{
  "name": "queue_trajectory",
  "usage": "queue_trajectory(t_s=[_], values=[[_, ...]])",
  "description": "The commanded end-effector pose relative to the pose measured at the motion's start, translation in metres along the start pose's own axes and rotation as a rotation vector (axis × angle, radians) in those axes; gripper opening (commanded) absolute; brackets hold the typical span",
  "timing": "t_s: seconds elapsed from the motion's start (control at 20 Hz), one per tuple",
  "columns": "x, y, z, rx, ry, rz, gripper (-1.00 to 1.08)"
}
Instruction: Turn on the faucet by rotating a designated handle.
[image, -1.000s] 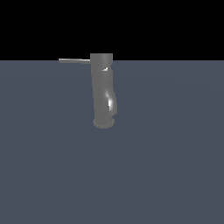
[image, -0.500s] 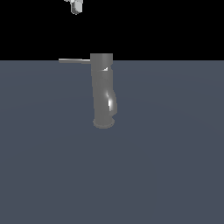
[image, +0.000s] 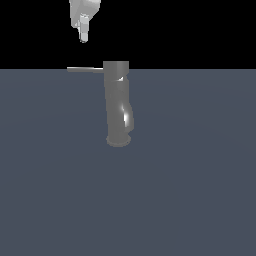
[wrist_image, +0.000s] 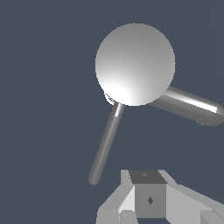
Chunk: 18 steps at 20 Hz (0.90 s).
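The faucet (image: 117, 105) is a dark grey glossy upright column with a flared base and a bright highlight low on its side. Its handle (image: 85, 69), a thin grey rod, sticks out level from the column's top toward the exterior view's left. My white gripper (image: 84, 38) hangs above the handle's outer end with a clear gap, fingers pointing down and together, holding nothing. In the wrist view I look down on the faucet's round top (wrist_image: 134, 64), the handle (wrist_image: 106, 142) and the thicker spout (wrist_image: 188, 105); the gripper (wrist_image: 146, 179) is beside the handle's free end.
A flat dark blue-grey surface (image: 200, 190) carries the faucet and stretches all around it. Behind it the background is black. No other objects show.
My gripper has come down into the exterior view from above, over the handle's outer end. The faucet and handle have not moved.
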<state>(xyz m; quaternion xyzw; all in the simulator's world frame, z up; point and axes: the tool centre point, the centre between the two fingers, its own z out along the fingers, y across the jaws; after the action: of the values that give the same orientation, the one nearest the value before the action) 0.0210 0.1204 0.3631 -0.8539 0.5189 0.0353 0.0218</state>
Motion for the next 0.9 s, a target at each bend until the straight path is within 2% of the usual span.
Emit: queue_trajectory(t_s=[0.0,0.4,0.85], values=[[-0.001,-0.015,0.012,0.0,0.011,0.06,-1.0],[-0.006,-0.054,0.051,0.004,0.05,0.223,-1.0],[-0.011,-0.076,0.075,0.012,0.078,0.318,-1.0]])
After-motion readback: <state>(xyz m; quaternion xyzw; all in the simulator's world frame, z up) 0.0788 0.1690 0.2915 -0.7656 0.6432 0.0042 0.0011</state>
